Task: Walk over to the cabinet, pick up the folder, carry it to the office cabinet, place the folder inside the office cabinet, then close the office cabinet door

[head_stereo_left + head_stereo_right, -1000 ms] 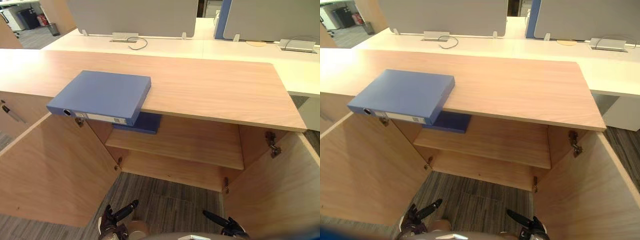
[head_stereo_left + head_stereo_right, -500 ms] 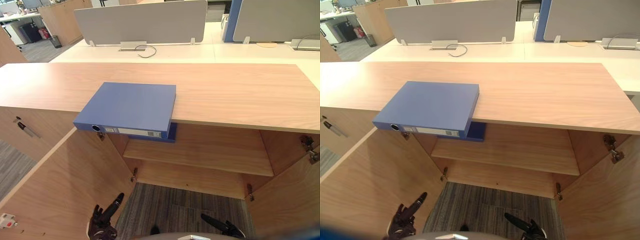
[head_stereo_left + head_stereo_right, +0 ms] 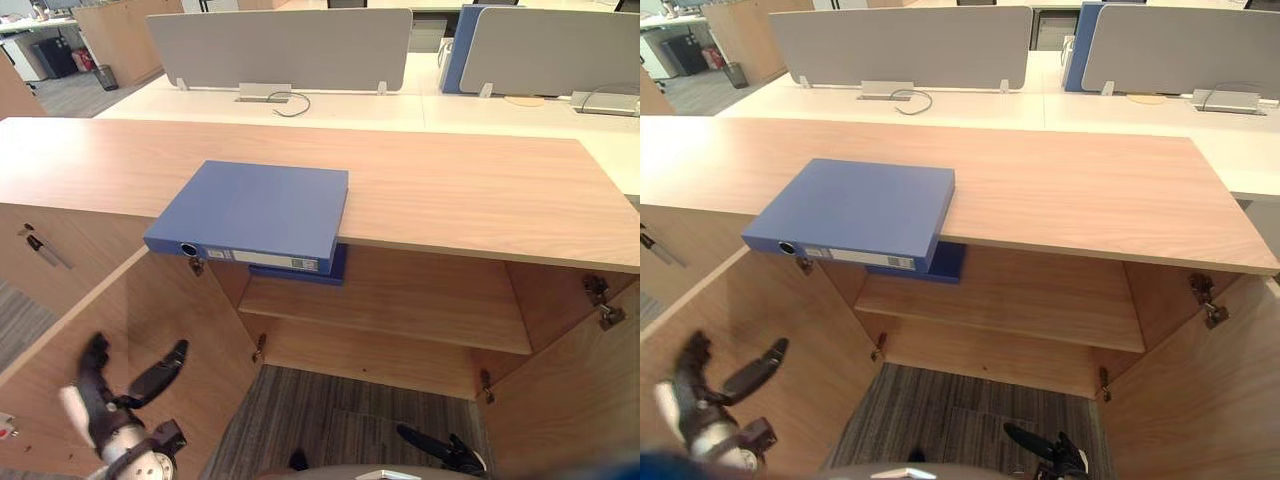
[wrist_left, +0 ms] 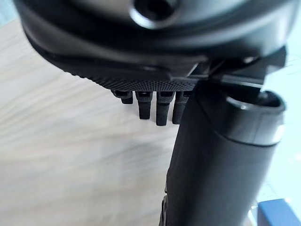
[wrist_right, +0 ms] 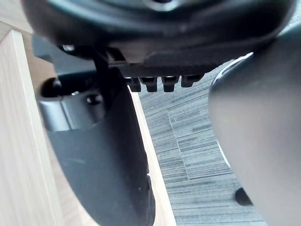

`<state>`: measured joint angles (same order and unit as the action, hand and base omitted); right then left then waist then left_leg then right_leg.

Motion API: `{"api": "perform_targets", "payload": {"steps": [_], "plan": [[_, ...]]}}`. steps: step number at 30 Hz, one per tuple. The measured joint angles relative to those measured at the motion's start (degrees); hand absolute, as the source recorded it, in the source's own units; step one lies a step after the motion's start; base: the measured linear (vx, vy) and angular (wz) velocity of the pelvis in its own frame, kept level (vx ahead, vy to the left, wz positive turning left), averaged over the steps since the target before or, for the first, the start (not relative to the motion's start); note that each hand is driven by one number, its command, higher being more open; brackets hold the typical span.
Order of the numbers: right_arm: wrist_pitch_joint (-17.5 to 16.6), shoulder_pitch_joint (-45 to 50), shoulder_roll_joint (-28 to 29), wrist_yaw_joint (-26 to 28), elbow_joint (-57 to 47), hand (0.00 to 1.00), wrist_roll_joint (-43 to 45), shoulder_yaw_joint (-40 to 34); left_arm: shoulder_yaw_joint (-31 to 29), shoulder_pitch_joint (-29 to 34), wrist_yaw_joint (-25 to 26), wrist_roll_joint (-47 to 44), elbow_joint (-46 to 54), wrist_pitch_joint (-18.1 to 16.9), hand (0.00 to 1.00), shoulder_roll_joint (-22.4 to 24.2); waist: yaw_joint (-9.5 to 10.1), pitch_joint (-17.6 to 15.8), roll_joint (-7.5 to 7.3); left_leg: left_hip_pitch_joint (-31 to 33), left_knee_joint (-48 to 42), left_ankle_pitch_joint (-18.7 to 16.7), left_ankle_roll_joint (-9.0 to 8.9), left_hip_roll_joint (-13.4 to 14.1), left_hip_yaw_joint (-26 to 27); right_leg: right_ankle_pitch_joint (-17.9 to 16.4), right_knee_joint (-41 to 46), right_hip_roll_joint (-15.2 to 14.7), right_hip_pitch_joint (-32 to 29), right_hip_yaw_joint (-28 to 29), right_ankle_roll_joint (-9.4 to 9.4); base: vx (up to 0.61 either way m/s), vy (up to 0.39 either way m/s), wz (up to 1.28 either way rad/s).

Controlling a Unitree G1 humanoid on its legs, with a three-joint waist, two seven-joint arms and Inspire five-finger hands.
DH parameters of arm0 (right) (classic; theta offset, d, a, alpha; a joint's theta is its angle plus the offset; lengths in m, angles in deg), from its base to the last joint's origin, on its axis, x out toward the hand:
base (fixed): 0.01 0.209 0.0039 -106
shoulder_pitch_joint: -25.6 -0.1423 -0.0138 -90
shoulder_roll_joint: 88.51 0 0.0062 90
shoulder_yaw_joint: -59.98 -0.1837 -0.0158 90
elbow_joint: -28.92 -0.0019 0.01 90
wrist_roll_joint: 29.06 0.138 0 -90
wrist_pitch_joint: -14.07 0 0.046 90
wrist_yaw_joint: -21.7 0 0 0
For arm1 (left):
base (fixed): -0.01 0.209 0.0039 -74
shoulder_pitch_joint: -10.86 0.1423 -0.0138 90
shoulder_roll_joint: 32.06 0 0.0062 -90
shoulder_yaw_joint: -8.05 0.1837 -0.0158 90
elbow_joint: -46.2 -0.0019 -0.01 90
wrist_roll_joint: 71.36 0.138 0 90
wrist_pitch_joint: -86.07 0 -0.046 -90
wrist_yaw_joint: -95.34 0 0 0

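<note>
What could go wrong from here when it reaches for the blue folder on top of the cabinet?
The folder overhangs the front edge of the cabinet top, so a bump from the open left hand below might tip it off. That hand is also close to the open left door and may knock it.

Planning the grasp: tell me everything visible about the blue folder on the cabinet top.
The blue folder is a thick binder with a smooth, plastic-looking cover, closed and lying flat on the wooden cabinet top. Its spine faces the robot and overhangs the front edge, slightly skewed; it bears a round finger hole and a pale label. Nothing lies on it.
</note>
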<state>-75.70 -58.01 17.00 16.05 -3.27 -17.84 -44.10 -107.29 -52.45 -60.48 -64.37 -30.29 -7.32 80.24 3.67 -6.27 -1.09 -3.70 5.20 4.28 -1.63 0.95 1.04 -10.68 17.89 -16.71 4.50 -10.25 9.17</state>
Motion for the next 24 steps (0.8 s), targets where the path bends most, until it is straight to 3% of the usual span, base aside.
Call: {"api": "perform_targets", "payload": {"steps": [3, 6, 8, 14, 20, 24], "plan": [[0.09, 1.19, 0.46, -0.92, -0.92, 1.0, 0.01, 0.83, -0.17, -0.9, 8.3, 7.64, 7.74, 0.27, 1.0, -0.34, 1.25, 0.47, -0.9, 0.56, 0.05, 0.34, -0.7, 0.56, -0.13, -1.28, -2.44, 0.33, 0.92, -1.86, 0.35, -0.05, -0.145, 0.05], [-0.15, 1.4, 0.24, -1.42, -0.37, 1.0, -0.52, 1.71, 0.69, -5.25, 19.02, 19.73, 15.41, 2.26, 1.0, -2.38, 1.68, 0.9, -0.75, 0.56, 0.08, 0.85, -1.42, 0.74, -1.94, -1.85, -3.33, 1.03, 2.5, -4.25, 0.04, -0.03, -0.117, 0.29], [-0.68, 0.92, -0.29, -1.32, 2.36, 1.0, -1.94, 1.62, 3.66, -8.02, 21.5, 25.77, 18.66, 3.01, 1.0, -3.11, 2.36, 1.73, -0.83, 0.68, 0.08, 1.27, -2.03, 0.65, -2.63, -2.04, -3.47, 1.33, 2.63, -4.8, -0.05, 0.0, -0.056, 0.23], [-1.19, -2.03, -2.1, -1.06, 7.79, 1.0, -2.46, 1.21, 11.21, -12.01, 20.5, 37.4, 22.17, 1.82, 1.0, -7.77, 2.03, 1.85, -0.18, 0.95, 0.05, 1.78, -2.25, 0.98, -3.04, -2.04, -4.03, 1.97, 2.57, -4.52, -0.14, 0.0, -0.021, 0.01], [-1.2, -3.19, -3.14, -0.81, 10.04, 1.0, -4.98, 1.3, 16.19, -12.35, 16.1, 37.73, 18.28, -2.16, 1.0, -10.95, 1.99, 1.8, -0.16, 0.5, -0.19, 1.75, -2.35, 1.34, -2.17, -2.04, -4.01, 2.33, 2.47, -3.52, -0.25, 0.01, -0.008, -0.07], [-1.25, -3.74, -3.37, -0.63, 10.42, 1.0, -6.65, 1.94, 18.53, -12.18, 12.72, 38.14, 14.03, -2.87, 1.0, -13.26, 2.04, 1.61, -0.22, 0.24, -0.18, 1.67, -2.46, 1.49, -1.52, -2.07, -3.96, 2.42, 2.24, -2.74, -0.29, -0.01, -0.004, -0.1]]}}
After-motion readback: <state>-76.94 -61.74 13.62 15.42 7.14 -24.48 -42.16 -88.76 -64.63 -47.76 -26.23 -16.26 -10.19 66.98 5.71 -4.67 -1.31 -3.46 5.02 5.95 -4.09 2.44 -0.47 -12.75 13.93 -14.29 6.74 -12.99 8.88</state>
